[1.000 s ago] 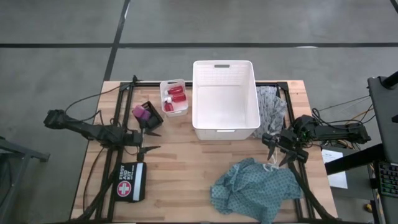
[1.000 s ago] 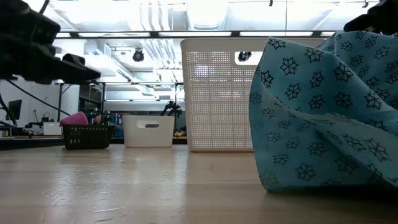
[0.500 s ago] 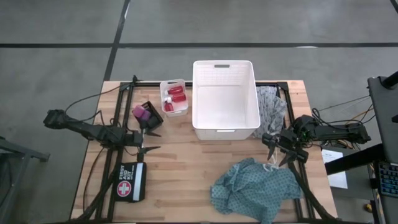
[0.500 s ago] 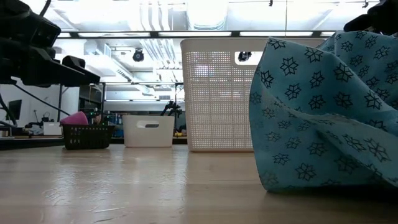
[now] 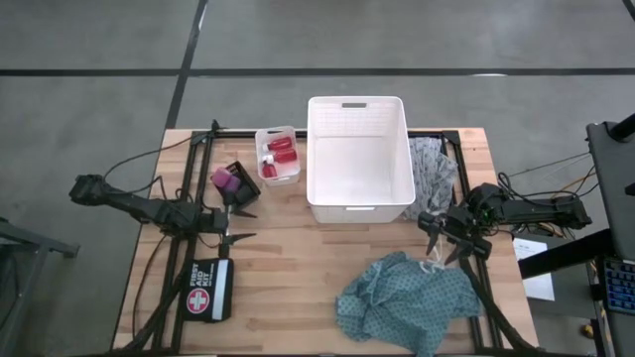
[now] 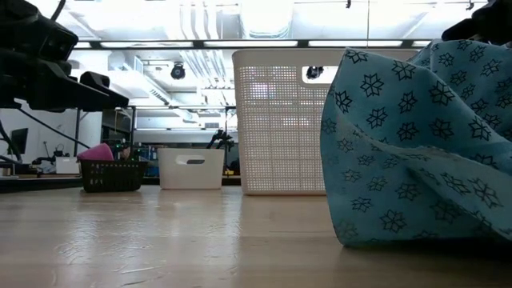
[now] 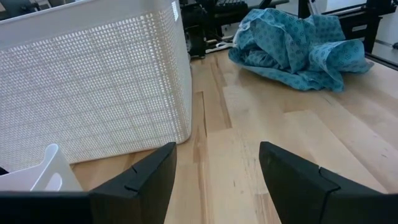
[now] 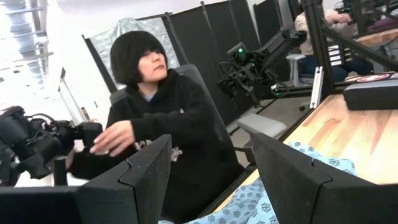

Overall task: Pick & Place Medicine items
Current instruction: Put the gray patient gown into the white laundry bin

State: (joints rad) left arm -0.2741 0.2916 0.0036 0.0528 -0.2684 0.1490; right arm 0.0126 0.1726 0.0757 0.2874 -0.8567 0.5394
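Note:
Small red bottles with white caps (image 5: 279,152) lie in a clear tray (image 5: 277,171) left of the white basket (image 5: 359,203). Purple and pink pieces (image 5: 224,179) sit in a small black basket (image 5: 243,178) beside it. A teal patterned cloth (image 5: 412,300) lies crumpled at the near right, and a grey cloth (image 5: 434,169) lies right of the basket. My left gripper (image 5: 241,224) hovers open at the left, near the black basket. My right gripper (image 5: 437,243) hovers open at the right, just beyond the teal cloth. Neither holds anything.
A black first-aid pouch (image 5: 209,290) lies at the near left. Bare wood shows between the pouch and the teal cloth (image 7: 292,43). In the right wrist view a person in a black hoodie (image 8: 168,143) sits beyond the table.

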